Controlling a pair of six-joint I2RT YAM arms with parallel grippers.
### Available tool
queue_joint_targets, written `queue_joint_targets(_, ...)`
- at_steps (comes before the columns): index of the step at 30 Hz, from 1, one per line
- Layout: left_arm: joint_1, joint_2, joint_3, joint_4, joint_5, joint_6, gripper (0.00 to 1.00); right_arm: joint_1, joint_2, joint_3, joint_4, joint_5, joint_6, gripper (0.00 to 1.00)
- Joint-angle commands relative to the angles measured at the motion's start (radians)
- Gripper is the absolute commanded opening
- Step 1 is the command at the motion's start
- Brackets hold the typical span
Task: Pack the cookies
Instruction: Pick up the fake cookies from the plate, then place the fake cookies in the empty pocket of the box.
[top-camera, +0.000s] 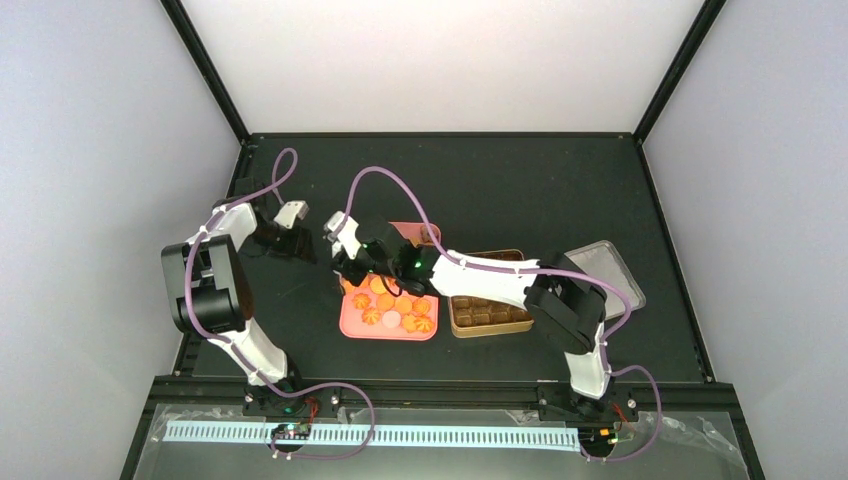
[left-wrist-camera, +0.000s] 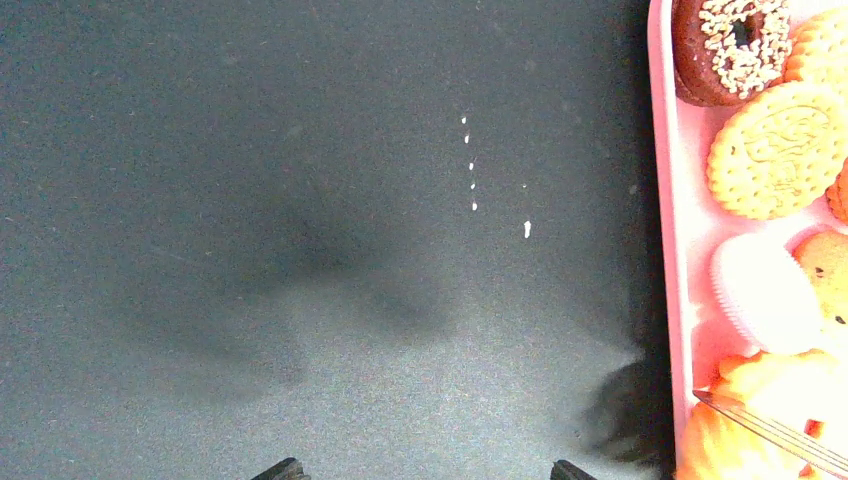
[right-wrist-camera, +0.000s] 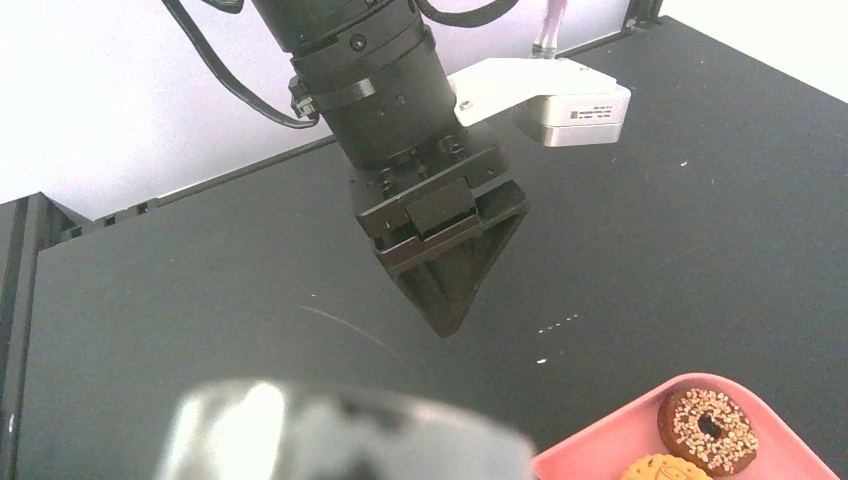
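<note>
The cookies (top-camera: 390, 305) lie on a pink tray (top-camera: 345, 325) at mid-table: orange, yellow and a chocolate ring. The left wrist view shows them (left-wrist-camera: 775, 150) along its right edge on the tray (left-wrist-camera: 665, 200). My left gripper (top-camera: 290, 238) hovers over bare table just left of the tray, its jaws (left-wrist-camera: 425, 470) wide apart and empty. My right gripper (top-camera: 350, 268) reaches over the tray's left end and grips metal tongs (right-wrist-camera: 340, 435), a blurred shiny mass hiding its fingers. The tongs' blade (left-wrist-camera: 770, 432) hangs over the orange cookies.
A gold tin (top-camera: 490, 333) with brown compartments stands right of the tray, and its grey lid (top-camera: 610, 270) lies further right. Small white crumbs (left-wrist-camera: 470, 165) dot the black table. The left gripper (right-wrist-camera: 445, 310) shows from the side in the right wrist view.
</note>
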Motion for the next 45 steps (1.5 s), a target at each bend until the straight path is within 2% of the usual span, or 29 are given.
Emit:
queue_joint_targets(1,0.006,0.015,0.037,0.01,0.018,-0.016,0.65,0.007,-0.02,-0.044,-0.001,0.031,-0.012,0.35)
queue_joint_targets(9,-0.002,0.018,0.036,0.015,0.032,-0.027,0.65,0.007,-0.076,-0.045,0.013,0.074,0.021,0.07)
queue_joint_targets(14,-0.006,0.016,0.034,0.016,0.036,-0.03,0.65,0.003,-0.119,-0.047,0.012,0.093,0.023,0.01)
queue_joint_targets(19,-0.021,0.009,0.03,0.022,0.043,-0.031,0.65,-0.025,-0.221,-0.09,0.014,0.113,0.036,0.01)
queue_joint_targets(32,-0.208,0.1,0.041,0.09,-0.023,-0.135,0.64,-0.271,-0.688,-0.493,0.02,0.145,0.129,0.03)
queue_joint_targets(40,-0.241,0.129,0.04,0.094,-0.058,-0.13,0.63,-0.302,-0.831,-0.621,-0.029,0.202,0.129,0.04)
queue_joint_targets(45,-0.258,0.138,0.044,0.088,-0.066,-0.127,0.62,-0.304,-0.865,-0.656,-0.033,0.209,0.14,0.05)
